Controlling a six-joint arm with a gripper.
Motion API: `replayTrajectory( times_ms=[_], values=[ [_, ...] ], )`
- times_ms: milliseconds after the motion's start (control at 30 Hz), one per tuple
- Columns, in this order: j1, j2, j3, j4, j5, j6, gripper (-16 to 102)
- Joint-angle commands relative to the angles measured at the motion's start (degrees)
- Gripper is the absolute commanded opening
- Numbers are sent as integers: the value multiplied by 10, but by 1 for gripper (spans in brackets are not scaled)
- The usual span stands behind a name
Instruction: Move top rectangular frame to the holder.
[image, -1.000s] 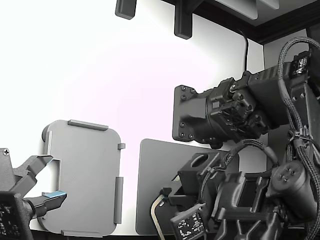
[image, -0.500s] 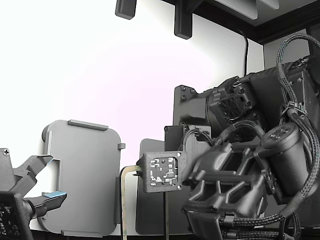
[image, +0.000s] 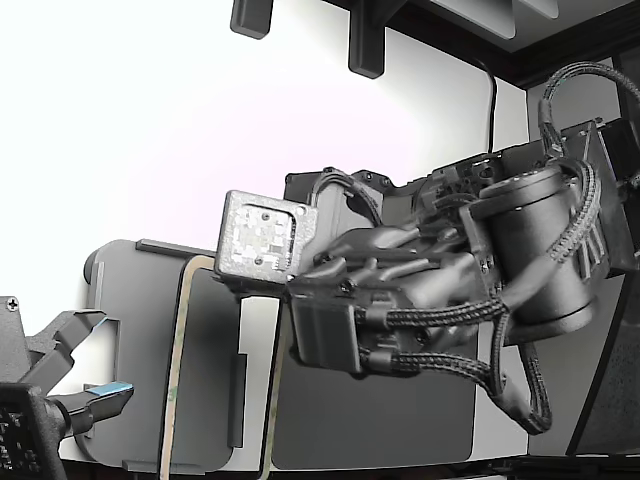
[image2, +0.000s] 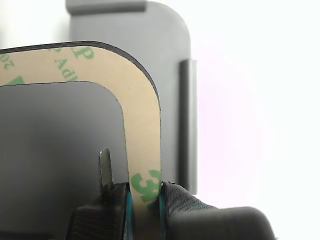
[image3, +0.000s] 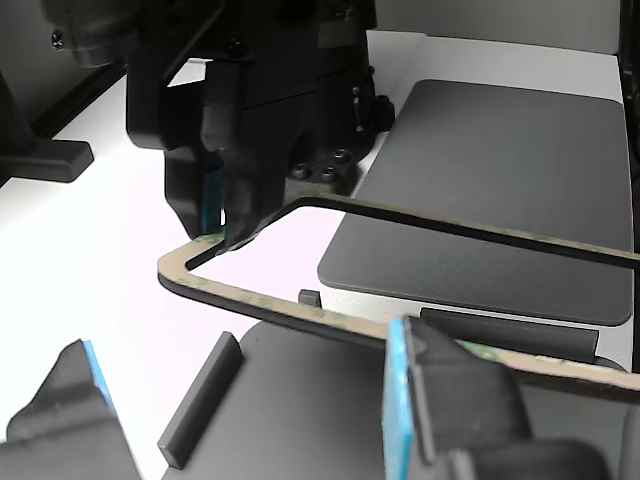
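The top rectangular frame (image: 178, 360), a thin beige-bordered loop with green print, hangs over the light grey holder (image: 130, 330) at the exterior view's left. In the wrist view my gripper (image2: 145, 200) is shut on one side of the frame's (image2: 142, 125) border, with the holder (image2: 170, 60) behind it. From the other view, the gripper (image3: 225, 225) pinches the frame (image3: 270, 300) near a corner, slightly above the holder (image3: 310, 390). In the exterior view the arm's body hides the fingertips.
The large dark grey mat (image: 400, 420) lies beside the holder on the exterior view's right, and appears as the mat (image3: 500, 180) in the other view. A second gripper (image: 70, 370) with blue pads stands open at the holder's near edge. The holder has raised tabs (image3: 200, 400).
My arm has swung to the exterior view's left, carrying the frame from above the dark mat to above the holder. The second gripper has not moved.
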Motion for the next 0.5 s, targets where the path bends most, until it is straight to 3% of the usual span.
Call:
replayTrajectory(
  times_ms=[0,467],
  values=[
    [-25,3,-19,-5,-10,-4,-11],
    [-77,-45,-33,-60,-66,-78,-11]
  ],
)
